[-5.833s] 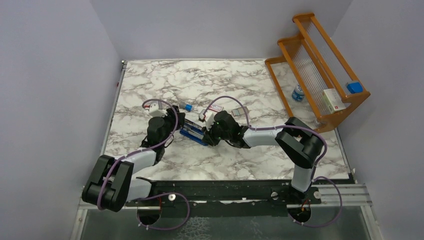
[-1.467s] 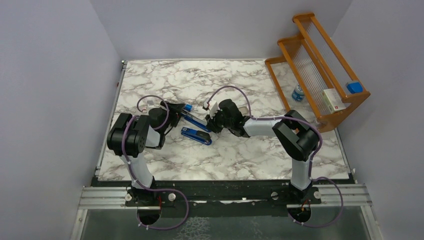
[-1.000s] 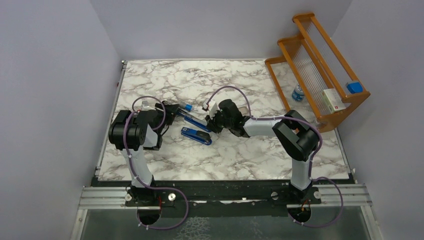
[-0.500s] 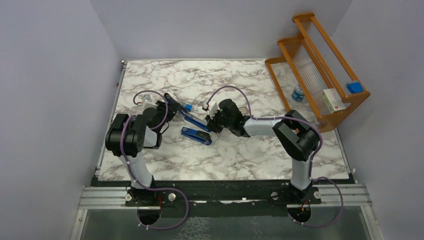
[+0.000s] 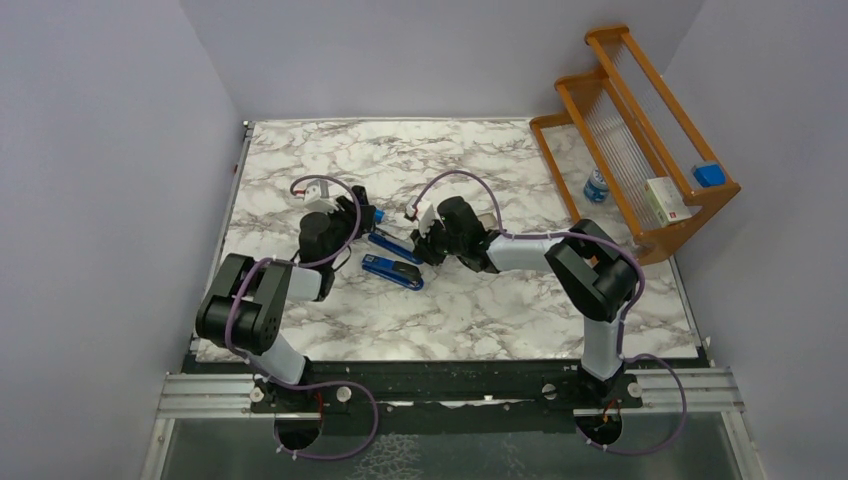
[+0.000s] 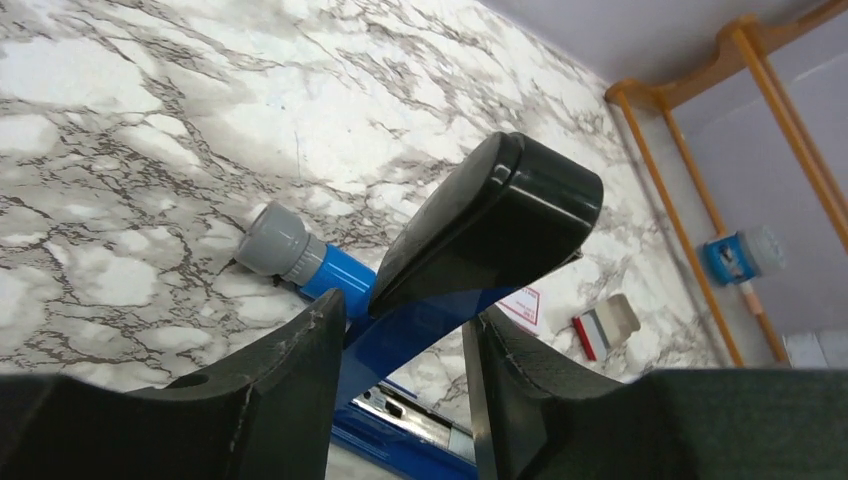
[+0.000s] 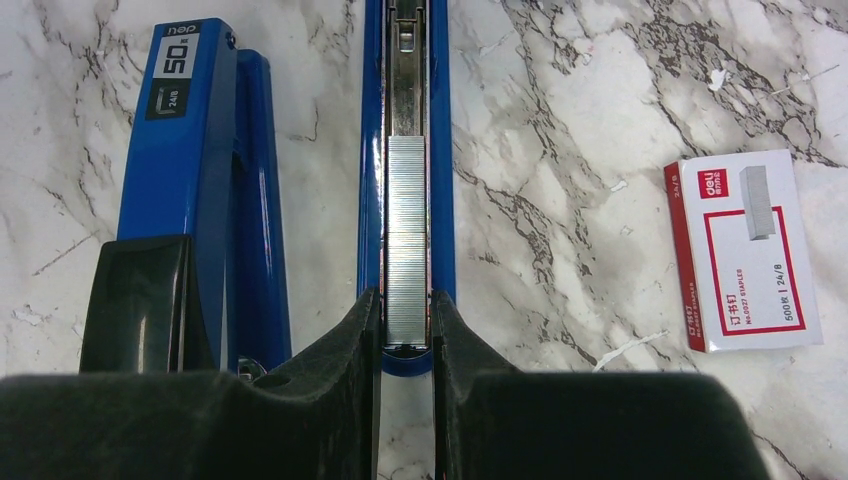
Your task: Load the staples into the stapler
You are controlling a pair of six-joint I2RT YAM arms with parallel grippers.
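Observation:
The blue stapler [image 5: 392,270] lies open on the marble table. Its magazine channel [image 7: 407,90] runs straight away from my right gripper [image 7: 406,300], whose fingers press on both sides of the channel's near end. A silvery strip of staples [image 7: 406,230] sits inside that channel. The white, red-labelled staple box [image 7: 745,250] lies to the right. A second, closed blue stapler [image 7: 195,170] with a black cap lies beside the channel. My left gripper [image 6: 405,315] stands with jaws apart at the open stapler's other end. The black-capped cover [image 6: 490,215] rises in its gap; contact unclear.
A small grey-capped cylinder [image 6: 300,260] lies just behind the stapler. An opened red and grey box tray [image 6: 605,325] lies beyond the staple box [image 6: 518,306]. A wooden rack [image 5: 640,130] at the back right holds a bottle [image 5: 596,185] and a white box [image 5: 668,200].
My left arm has swung round, bringing its gripper forward, close to the stapler's far end. The right arm has moved a little forward.

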